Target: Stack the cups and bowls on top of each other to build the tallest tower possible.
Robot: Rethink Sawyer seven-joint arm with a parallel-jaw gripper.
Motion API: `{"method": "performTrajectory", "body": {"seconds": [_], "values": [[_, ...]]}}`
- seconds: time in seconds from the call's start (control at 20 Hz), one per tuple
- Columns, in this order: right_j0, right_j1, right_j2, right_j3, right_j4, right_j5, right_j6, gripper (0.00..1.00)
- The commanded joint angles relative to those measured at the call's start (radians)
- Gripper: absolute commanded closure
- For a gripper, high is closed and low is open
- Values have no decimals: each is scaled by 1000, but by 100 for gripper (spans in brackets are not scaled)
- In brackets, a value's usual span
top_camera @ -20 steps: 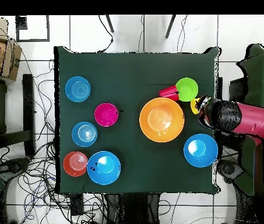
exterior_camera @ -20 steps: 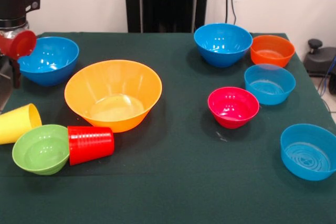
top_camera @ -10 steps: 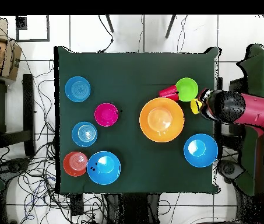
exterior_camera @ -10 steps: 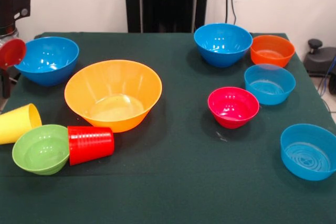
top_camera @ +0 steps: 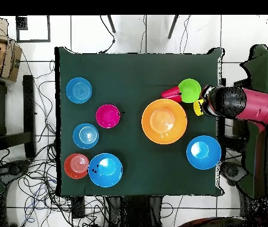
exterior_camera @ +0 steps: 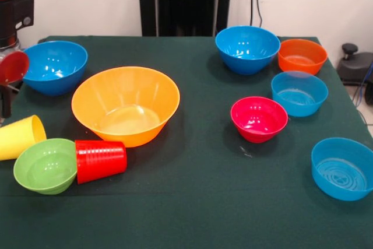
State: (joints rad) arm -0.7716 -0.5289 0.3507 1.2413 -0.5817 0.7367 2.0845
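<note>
Front view, left edge: arm with a red part, over the table edge beside a deep blue bowl; cannot tell whether the gripper is wide or narrow. Big yellow-orange bowl sits upright left of centre, nothing stacked in it. Yellow cup and red cup lie on their sides, flanking the green bowl. Right half: second deep blue bowl, orange bowl, 2 pale blue bowls, pink-red bowl, the deep blue and orange bowls touching, the others apart.

Overhead view: arm reaches over the table's right edge, its end above the yellow cup, near the green bowl and yellow-orange bowl.
</note>
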Motion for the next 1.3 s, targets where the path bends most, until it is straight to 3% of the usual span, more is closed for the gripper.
{"method": "performTrajectory", "body": {"seconds": [0.05,0.5,1.3], "values": [[83,40,25,-10,-64,82,-208,0],[139,34,-7,1,-24,69,-81,0],[115,32,-18,60,-33,0,-106,0]]}}
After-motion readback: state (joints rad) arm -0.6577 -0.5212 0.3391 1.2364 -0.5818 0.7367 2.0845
